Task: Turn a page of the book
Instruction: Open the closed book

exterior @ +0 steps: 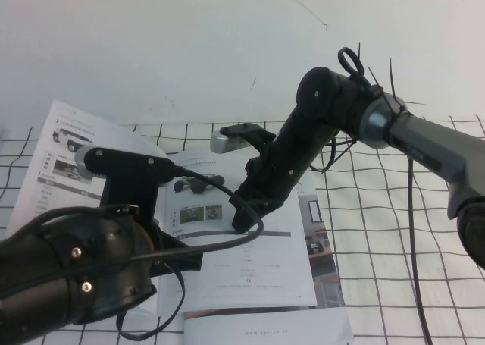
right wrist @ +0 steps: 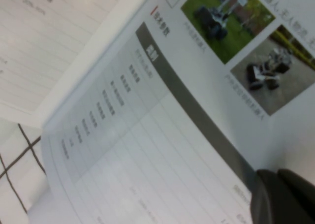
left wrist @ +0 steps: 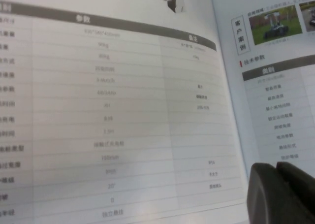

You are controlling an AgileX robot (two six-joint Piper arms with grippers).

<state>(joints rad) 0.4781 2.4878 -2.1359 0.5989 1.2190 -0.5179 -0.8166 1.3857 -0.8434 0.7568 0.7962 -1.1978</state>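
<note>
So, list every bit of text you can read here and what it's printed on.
"参数": grey band heading a table in the book.
"备注": shorter grey band beside it.
"客户案例": boxed label next to the vehicle photo.
"技术参数": heading under that label.
Table entries and remaining small print: too blurred to read.

high: raised, robot's side, angled down over book (exterior: pixel 250 269) | left wrist: close, low above left-hand table page | right wrist: very close, skimming right-hand page | shared: open spread
</note>
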